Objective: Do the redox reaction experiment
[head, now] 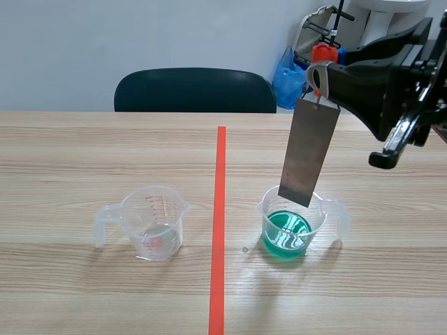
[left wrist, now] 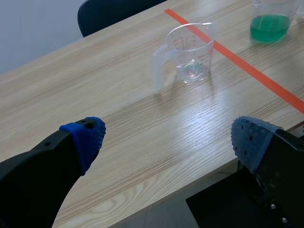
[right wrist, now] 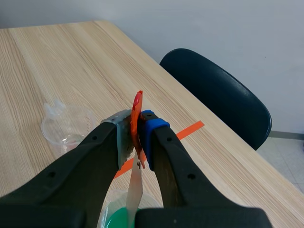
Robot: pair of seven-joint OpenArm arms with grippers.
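A grey metal plate point(head: 309, 150) hangs tilted from an orange-red tab point(head: 323, 52), and my right gripper point(head: 320, 73) is shut on that tab, raised at the right. The plate's lower edge is about level with the rim of a clear beaker of green liquid point(head: 293, 223). In the right wrist view the tab point(right wrist: 137, 107) is pinched in the gripper point(right wrist: 137, 128), with the plate point(right wrist: 135, 190) dropping toward the green liquid point(right wrist: 116, 219). A second clear beaker point(head: 154, 223), nearly empty, stands left of the tape. My left gripper point(left wrist: 168, 135) is open, well short of that beaker point(left wrist: 190, 52).
An orange-red tape line point(head: 218, 223) runs between the two beakers. A dark chair point(head: 195, 89) stands behind the table's far edge, and a blue bag point(head: 288, 77) lies beyond it. The left gripper hangs over the table's near edge point(left wrist: 156, 204).
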